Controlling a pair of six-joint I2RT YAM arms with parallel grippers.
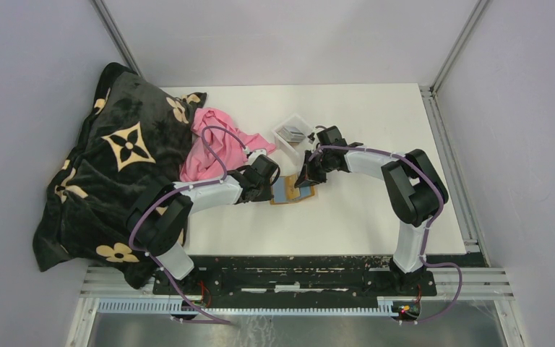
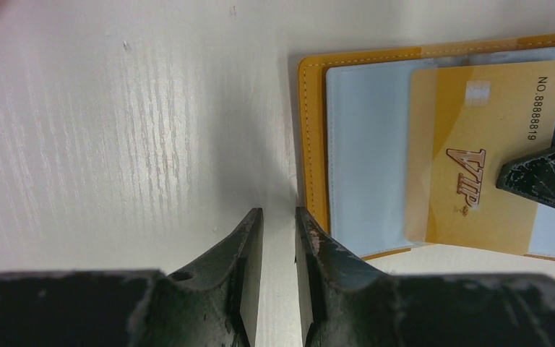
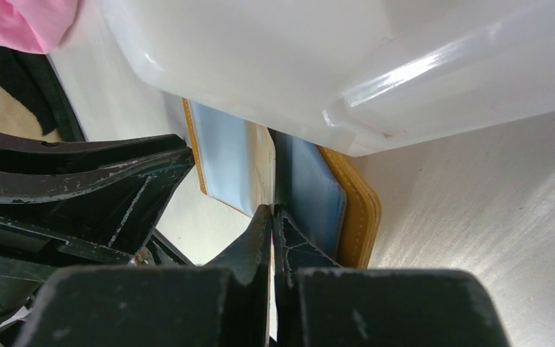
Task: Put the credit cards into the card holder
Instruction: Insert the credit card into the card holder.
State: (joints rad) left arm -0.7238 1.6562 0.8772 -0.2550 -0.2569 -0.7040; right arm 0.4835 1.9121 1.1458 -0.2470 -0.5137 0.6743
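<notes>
Your left gripper (image 2: 278,214), a narrow slit apart and empty, sits low over the table (image 2: 115,130), just beside the stitched edge of the open card holder (image 2: 365,144). Your right gripper (image 3: 272,211) is pressed closed, its tip on the gold card (image 2: 477,137) lying on the holder. The clear tray (image 3: 274,58) crowds close behind.

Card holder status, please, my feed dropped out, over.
Left gripper barely open, empty, beside card holder edge. Right gripper shut on gold card, over the open holder's blue panel. Clear tray close at holder's far side.
</notes>
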